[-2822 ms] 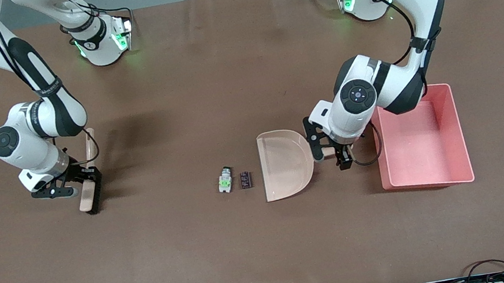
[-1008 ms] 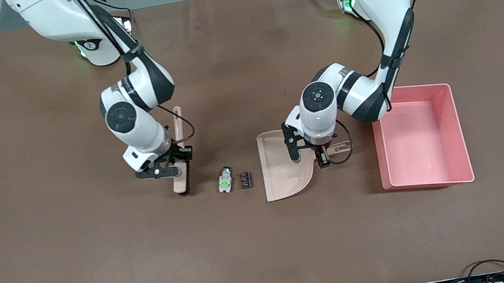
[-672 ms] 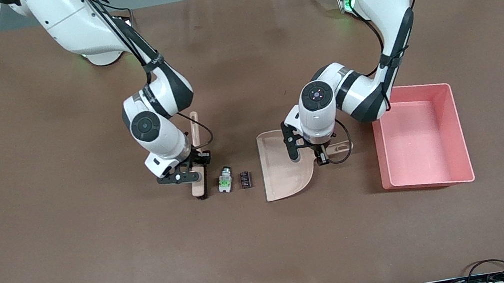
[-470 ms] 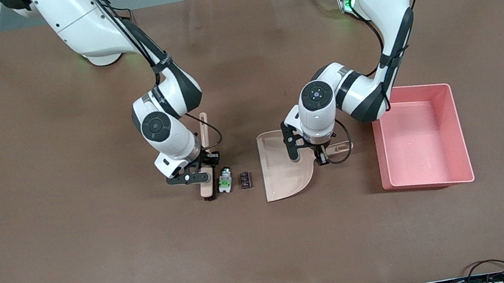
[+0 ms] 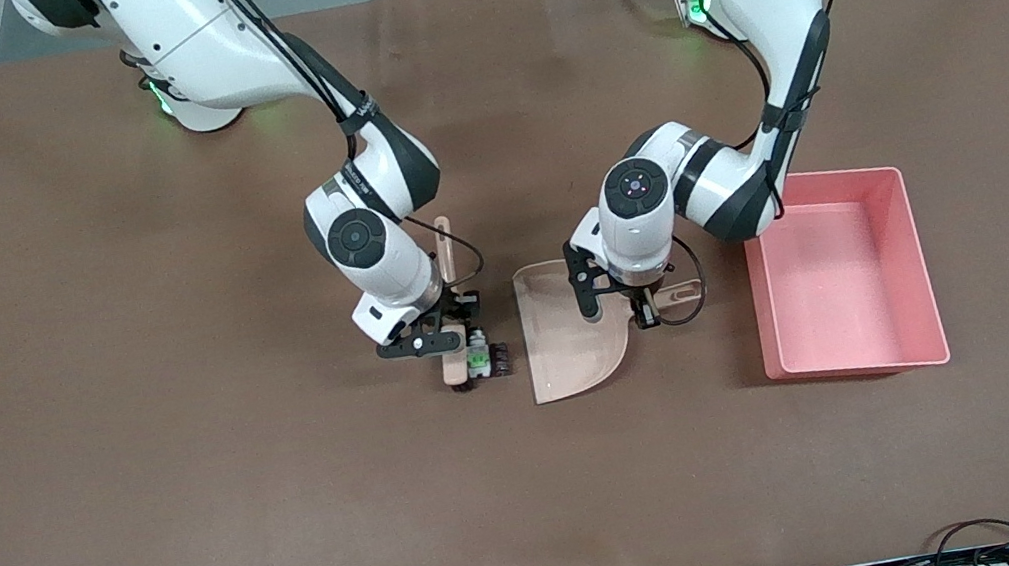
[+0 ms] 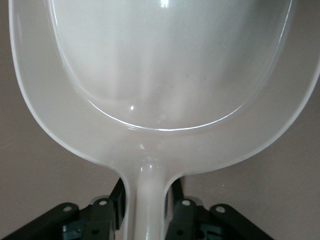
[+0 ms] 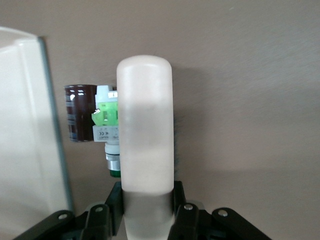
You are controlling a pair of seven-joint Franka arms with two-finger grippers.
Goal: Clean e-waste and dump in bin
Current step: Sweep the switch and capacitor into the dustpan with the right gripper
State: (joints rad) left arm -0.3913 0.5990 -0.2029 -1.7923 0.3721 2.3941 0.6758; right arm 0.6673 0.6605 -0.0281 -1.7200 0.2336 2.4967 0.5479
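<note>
Bin (image 5: 844, 276) and dustpan (image 5: 563, 334) hold nothing.

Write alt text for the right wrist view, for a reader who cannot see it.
The right gripper holds a beige brush against a white-grey part with a green patch, which touches a dark block. The dustpan's edge lies just past them.

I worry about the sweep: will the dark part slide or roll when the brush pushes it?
The dark part looks ribbed and rounded, so it may roll, not slide. It is tiny, probably light, and may skitter. The white-green part presses against it, between it and the brush, so both likely travel together toward the dustpan.
</note>
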